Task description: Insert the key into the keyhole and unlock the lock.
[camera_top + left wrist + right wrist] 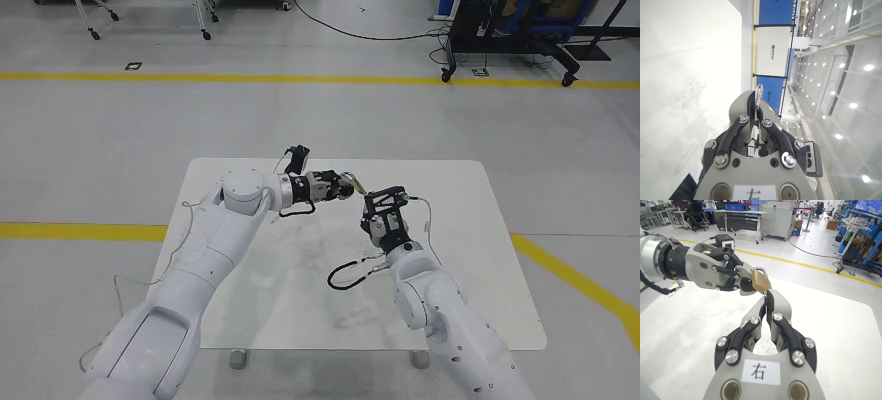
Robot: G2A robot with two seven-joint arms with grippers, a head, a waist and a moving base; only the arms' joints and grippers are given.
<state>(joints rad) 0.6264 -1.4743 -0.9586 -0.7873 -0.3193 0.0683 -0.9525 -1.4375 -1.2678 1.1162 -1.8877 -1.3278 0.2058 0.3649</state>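
A brass padlock (pixel 761 281) with a silver shackle (pixel 763 271) is held above the white table. My left gripper (pixel 746 280) is shut on it from the side. In the left wrist view the shackle (pixel 759 93) sticks out past the left gripper (pixel 755 108), with the brass body (pixel 769 107) behind one finger. My right gripper (pixel 766 298) is shut on the key (pixel 764 292), whose small metal end touches the padlock's bottom face; how deep it sits is hidden. From above, the padlock (pixel 355 184) hangs between the left gripper (pixel 343 185) and the right gripper (pixel 385 203).
The white table (pixel 470 290) has rounded corners, and its far edge lies just beyond the grippers. A black cable (pixel 350 275) loops off the right forearm. Yellow floor lines (pixel 300 78) and wheeled benches stand well away.
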